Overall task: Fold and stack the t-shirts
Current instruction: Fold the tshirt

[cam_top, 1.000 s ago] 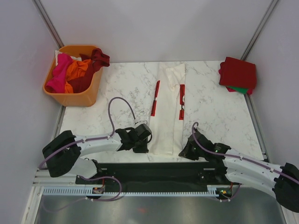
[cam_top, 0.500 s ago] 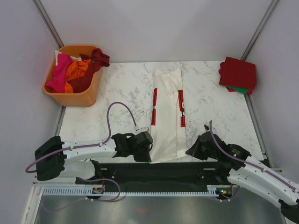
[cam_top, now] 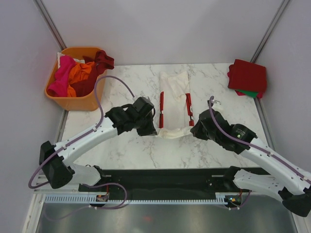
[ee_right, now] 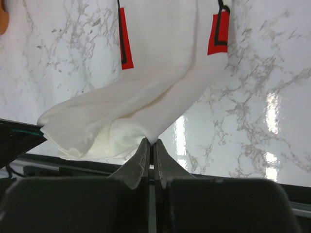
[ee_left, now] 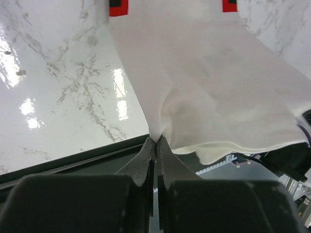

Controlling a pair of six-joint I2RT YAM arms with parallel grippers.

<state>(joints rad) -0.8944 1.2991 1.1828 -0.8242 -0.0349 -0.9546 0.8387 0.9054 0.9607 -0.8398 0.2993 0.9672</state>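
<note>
The cream-white t-shirt with red print [cam_top: 174,92] lies folded into a narrow strip at the table's middle back. Its near hem is lifted and sags between my two grippers. My left gripper [cam_top: 154,127] is shut on the hem's left corner; the cloth [ee_left: 209,82] shows pinched at the fingertips [ee_left: 155,142]. My right gripper [cam_top: 193,127] is shut on the right corner, with the cloth [ee_right: 146,97] hanging from its tips [ee_right: 150,142]. A folded stack of red t-shirts [cam_top: 247,76] over a green one sits at the back right.
An orange plastic basket [cam_top: 75,101] at the back left holds pink, orange and dark red t-shirts [cam_top: 77,72]. The black base plate [cam_top: 165,177] runs along the near edge. Grey walls close in both sides.
Both grippers have lifted the shirt's near hem off the table's front edge and carried it toward the back, folding the lower half up over the shirt.
</note>
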